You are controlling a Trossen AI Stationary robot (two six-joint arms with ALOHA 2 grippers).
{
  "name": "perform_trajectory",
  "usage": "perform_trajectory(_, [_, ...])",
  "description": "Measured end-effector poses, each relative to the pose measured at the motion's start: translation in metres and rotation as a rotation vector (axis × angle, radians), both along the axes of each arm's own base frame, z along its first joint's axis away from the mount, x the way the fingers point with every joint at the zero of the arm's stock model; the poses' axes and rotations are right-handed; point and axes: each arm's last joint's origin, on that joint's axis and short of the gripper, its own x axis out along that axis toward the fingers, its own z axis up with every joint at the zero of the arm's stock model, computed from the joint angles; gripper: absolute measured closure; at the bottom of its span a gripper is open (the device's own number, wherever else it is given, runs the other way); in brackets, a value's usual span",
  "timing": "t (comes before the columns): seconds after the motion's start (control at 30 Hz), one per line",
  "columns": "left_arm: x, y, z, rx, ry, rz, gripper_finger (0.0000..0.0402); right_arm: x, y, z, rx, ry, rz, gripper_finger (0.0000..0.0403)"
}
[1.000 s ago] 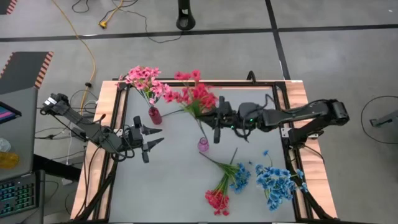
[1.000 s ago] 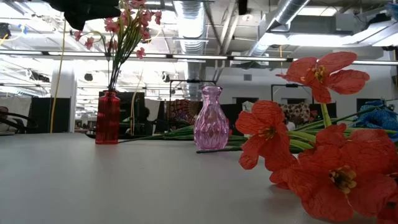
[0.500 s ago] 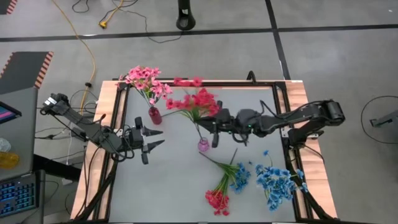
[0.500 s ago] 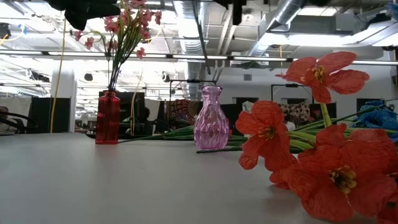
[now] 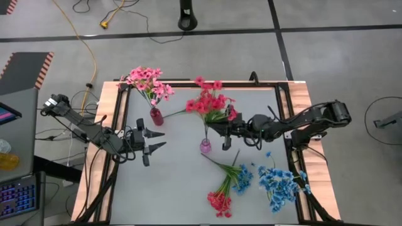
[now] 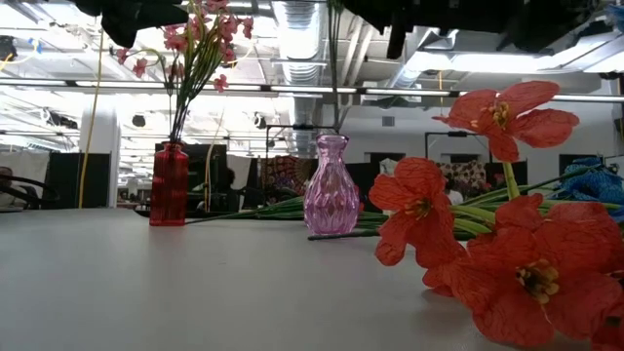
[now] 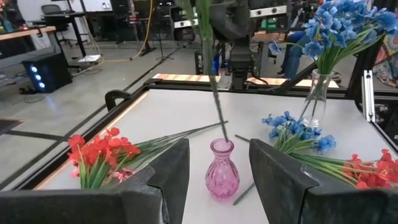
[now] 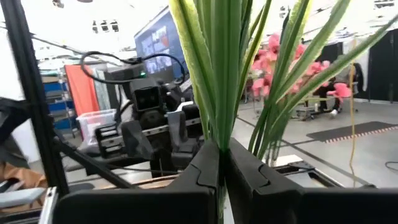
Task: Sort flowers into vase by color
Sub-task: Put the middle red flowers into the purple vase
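A: What's the right end effector (image 5: 223, 132) got?

B: Clamped tight on a red sprig (image 5: 210, 103), fingers (image 8: 205, 168) pinched on the green stems. It's above the middle of the table (image 5: 176, 182), blossoms splayed toward the back edge, and the stem hangs straight down w/ its tip in the mouth of the pink vase (image 5: 205, 146). From the left wrist view you can see the stem going right into the neck.

A: And the left end effector (image 5: 151, 139)?

B: Fingers apart, holding nothing. It's near the left side of the table, pointed at the pink vase, well apart from it.

A: Other flowers?

B: Pink sprig (image 5: 146, 80) is standing in the red vase (image 5: 156, 116) at the back left, upright, blossoms leaning out past the table's corner. A loose bunch lies flat on the table near the front: red flowers (image 5: 218, 201) and blue flowers (image 5: 242, 178) on stems that fan out from just beside the pink vase. More blue blossoms (image 5: 276, 183) at the front right, and per the left wrist view those stand in a clear glass vase (image 7: 314, 99).

A: Low view any help?

B: Red vase on the left, pink vase centre, big red blossoms close to the lens on the right. Can't see either end effector properly from there, just dark shapes at the top.
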Motion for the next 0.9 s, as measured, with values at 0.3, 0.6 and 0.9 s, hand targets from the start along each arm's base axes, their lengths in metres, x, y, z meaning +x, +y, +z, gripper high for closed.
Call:
perform_trajectory(0.3, [0.000,0.000,0.000,0.001,0.000,0.003,0.0246,0.001,-0.001,-0.006,-0.012,0.068,-0.004,0.0362])
perform_trajectory(0.6, [0.000,0.000,0.000,0.001,0.000,0.003,0.0246,0.002,-0.001,-0.013,-0.017,0.138,-0.004,0.0362])
perform_trajectory(0.9, [0.000,0.000,0.000,0.001,0.000,0.004,0.0246,0.003,-0.001,-0.015,-0.018,0.157,-0.004,0.0362])
